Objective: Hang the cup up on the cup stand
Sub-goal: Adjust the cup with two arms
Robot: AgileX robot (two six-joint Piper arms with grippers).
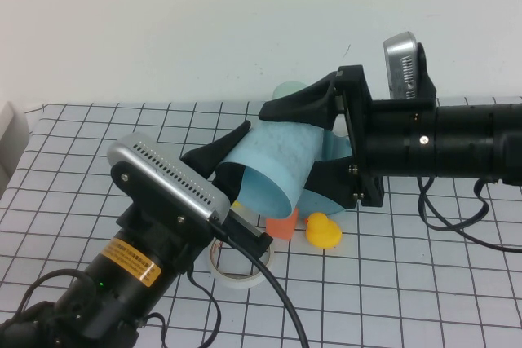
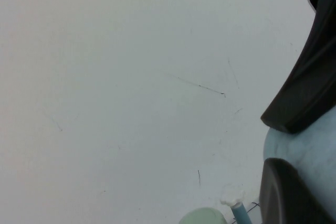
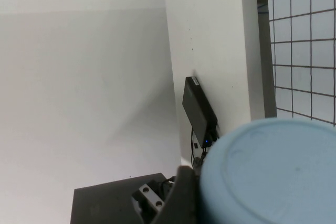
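Observation:
The sky-blue cup (image 1: 273, 160) is held tilted in the air above the table, mouth toward the near left. My right gripper (image 1: 316, 143) reaches in from the right and is open around the cup's base end, one finger above and one below; the base fills the right wrist view (image 3: 273, 177). My left gripper (image 1: 235, 160) comes from the near left and grips the cup's rim wall, one finger outside and one inside. Of the cup stand, only one blue peg with a white cap (image 2: 232, 203) shows in the left wrist view; the cup hides part of the stand in the high view.
A pale mint-green cup (image 1: 287, 89) stands behind the held cup and also shows in the left wrist view (image 2: 202, 216). An orange block (image 1: 282, 222), a yellow duck (image 1: 324, 231) and a tape roll (image 1: 238, 273) lie below. A white box (image 1: 11, 143) stands at the left edge.

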